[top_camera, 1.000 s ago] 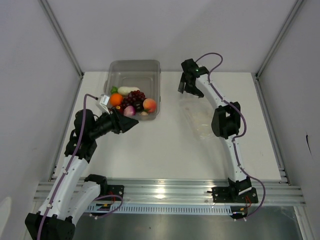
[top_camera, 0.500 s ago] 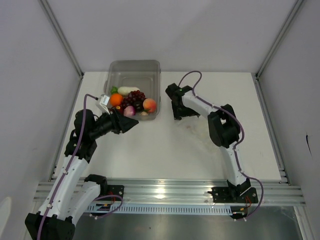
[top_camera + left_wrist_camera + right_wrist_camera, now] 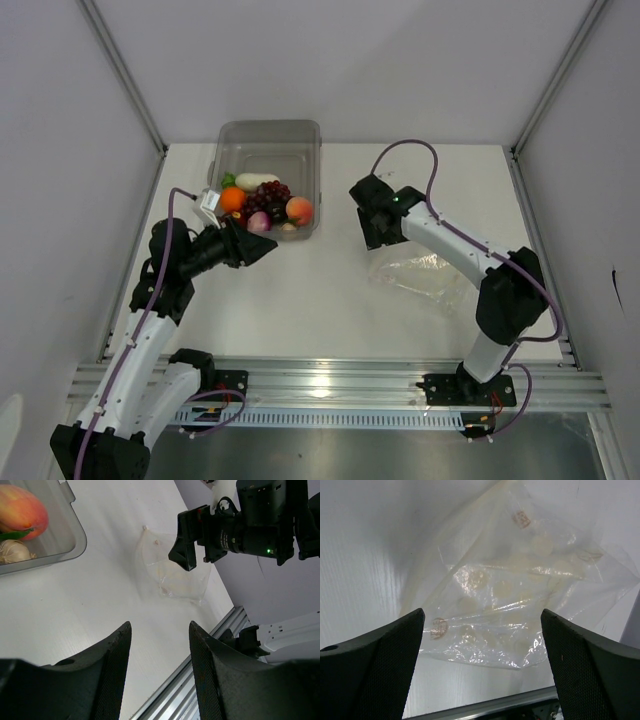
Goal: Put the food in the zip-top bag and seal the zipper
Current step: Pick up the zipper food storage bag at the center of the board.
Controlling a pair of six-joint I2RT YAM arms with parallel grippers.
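**A:** Right gripper [image 3: 372,232] swings back a bit, so the zip-top bag [image 3: 425,278] right of the bin [image 3: 268,126] shows now. Jaws wide apart, empty, pointing at it.

**B:** Food [image 3: 262,205] sits in the bin; left gripper [image 3: 268,250] waits beside it, half-open, empty. Bagging hasn't started.

No words or numbers can be read anywhere. The zip-top bag [image 3: 500,610] has small reddish printed marks [image 3: 521,519], too blurry to read. A white tag [image 3: 209,201] on the left arm [image 3: 150,310] is too small to read.

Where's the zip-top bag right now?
Top view: the zip-top bag lies on the table's right side, beside the open right gripper, apart from the bin.
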